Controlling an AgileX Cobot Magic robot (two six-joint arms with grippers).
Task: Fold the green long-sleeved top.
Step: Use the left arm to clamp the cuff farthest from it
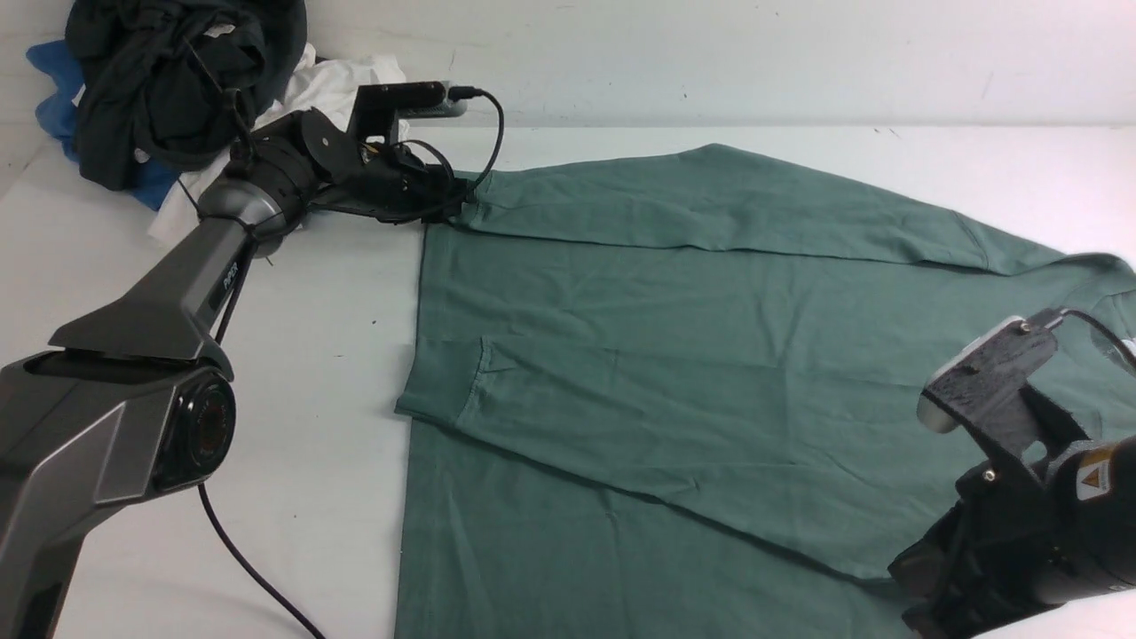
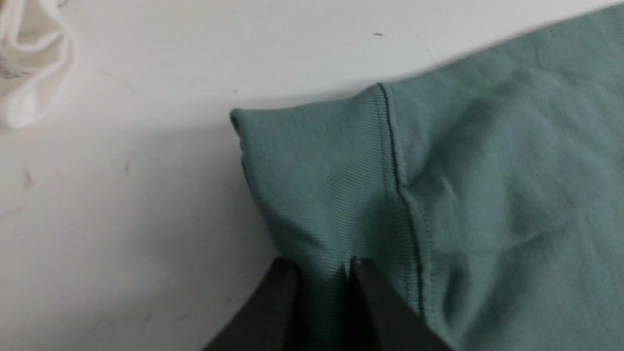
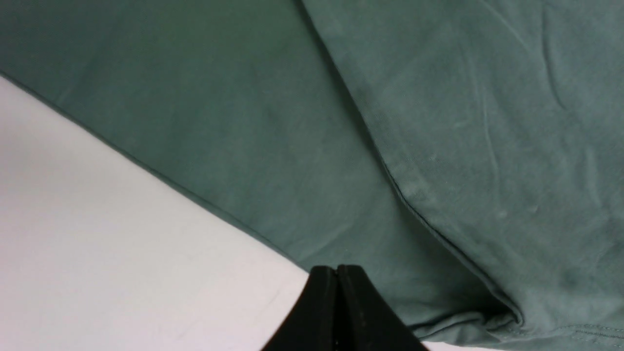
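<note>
- In the front view, the green long-sleeved top [image 1: 674, 355] is lying flat on the white worktop [image 1: 311, 355], covering its middle and right side.
- Both sleeves are lying folded across the body: the far sleeve [image 1: 710, 204] is running along the far edge, and the near sleeve [image 1: 639, 426] is slanting across the middle.
- The left arm [image 1: 177, 293] is reaching toward the far left corner of the top, and the left gripper [image 1: 446, 207] is sitting at the end of the far sleeve.
- The right arm [image 1: 1021, 497] is hanging over the near right part of the top; its jaws are not showing here.
- A dark garment [image 1: 169, 80], a white garment [image 1: 337, 84] and a blue garment [image 1: 53, 89] are lying heaped at the far left corner, apart from the top.
- In the left wrist view, the jaws are closing around the ribbed cuff [image 2: 317, 170], with a ridge of its fabric standing between them. The cuff is lifting slightly off the worktop, and the white garment is showing near it.
- In the right wrist view, the right gripper [image 3: 337, 271] is hovering where the edge of the top is meeting bare worktop. Its jaws are pressed together with no cloth showing between them.
</note>
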